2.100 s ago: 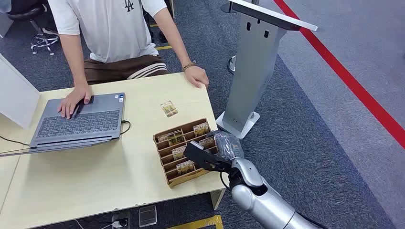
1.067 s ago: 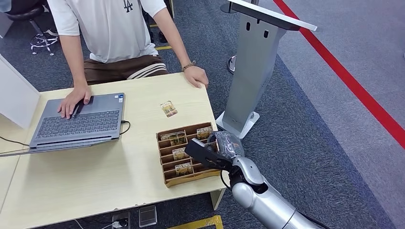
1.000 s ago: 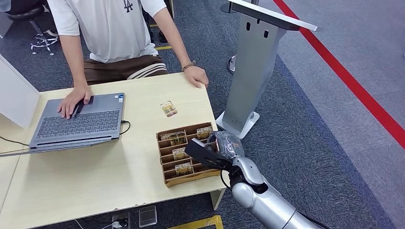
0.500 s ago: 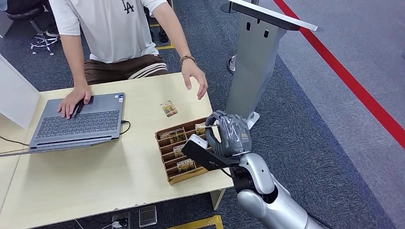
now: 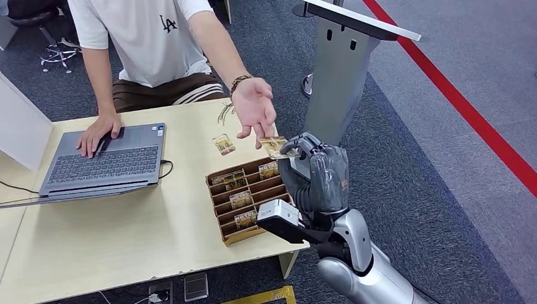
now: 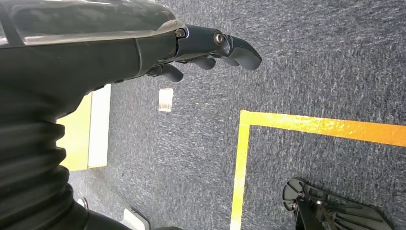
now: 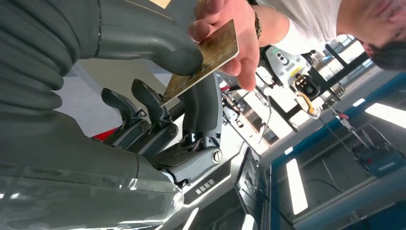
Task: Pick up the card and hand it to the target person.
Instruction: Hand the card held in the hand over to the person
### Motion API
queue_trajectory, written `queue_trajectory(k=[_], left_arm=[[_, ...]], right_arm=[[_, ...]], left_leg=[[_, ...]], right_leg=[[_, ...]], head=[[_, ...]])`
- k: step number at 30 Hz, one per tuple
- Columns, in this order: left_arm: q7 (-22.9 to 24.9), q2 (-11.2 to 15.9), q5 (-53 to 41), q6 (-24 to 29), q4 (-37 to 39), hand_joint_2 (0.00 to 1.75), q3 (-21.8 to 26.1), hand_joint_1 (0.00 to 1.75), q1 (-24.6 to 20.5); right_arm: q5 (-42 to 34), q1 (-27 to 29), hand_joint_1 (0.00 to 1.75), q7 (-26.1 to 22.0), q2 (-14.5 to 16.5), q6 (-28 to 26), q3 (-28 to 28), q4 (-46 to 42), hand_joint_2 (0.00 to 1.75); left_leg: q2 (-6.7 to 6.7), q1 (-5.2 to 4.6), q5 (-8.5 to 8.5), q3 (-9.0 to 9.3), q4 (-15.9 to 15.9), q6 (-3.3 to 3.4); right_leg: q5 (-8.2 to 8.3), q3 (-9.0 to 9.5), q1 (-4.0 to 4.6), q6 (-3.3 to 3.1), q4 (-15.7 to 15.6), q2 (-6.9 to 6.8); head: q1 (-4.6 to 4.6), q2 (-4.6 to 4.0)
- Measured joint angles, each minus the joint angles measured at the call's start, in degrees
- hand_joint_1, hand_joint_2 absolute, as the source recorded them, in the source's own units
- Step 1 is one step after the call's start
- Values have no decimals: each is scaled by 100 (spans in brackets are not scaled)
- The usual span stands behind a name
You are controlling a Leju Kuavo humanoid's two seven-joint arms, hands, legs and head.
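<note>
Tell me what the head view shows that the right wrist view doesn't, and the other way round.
Head view alone: the table, the laptop under the person's other hand, the wooden card rack, a loose card on the table and the grey stand.

Right wrist view alone: how the card sits in the grip, pinched between the thick thumb and the darker fingers, with the person's fingertips touching its far edge.

Both: the right hand holding up the card, and the person's hand reaching for it.
</note>
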Motion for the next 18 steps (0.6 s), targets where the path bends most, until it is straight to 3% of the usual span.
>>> queue_trajectory(k=[7,11,12,16,18], left_arm=[[-38,1,28,-144,0,175,1,0,-1],[-189,2,33,-345,0,175,2,0,-2],[-223,2,33,-394,0,175,2,0,-2],[-284,1,37,-452,0,0,2,0,-3],[-294,2,67,-362,0,0,2,0,-3]], right_arm=[[-56,-3,161,-62,61,-160,1,281,175],[-96,-2,6,-58,67,-160,-1,390,175],[-99,-2,3,-61,69,-158,-1,412,175],[-374,-7,0,-178,102,-148,-1,511,175],[-1099,-14,0,-423,134,-99,-5,562,175]], left_leg=[[0,0,0,0,0,0],[-1,0,0,-1,0,0],[-1,0,0,-1,0,0],[-1,0,0,-2,0,0],[-1,0,0,-2,0,0]], right_leg=[[0,1,0,0,0,-1],[0,0,0,0,0,-1],[0,0,0,0,0,-1],[0,-1,0,0,0,-1],[0,-1,0,-1,0,-1]], head=[[-2,0],[2,0],[3,0],[2,0],[-1,0]])
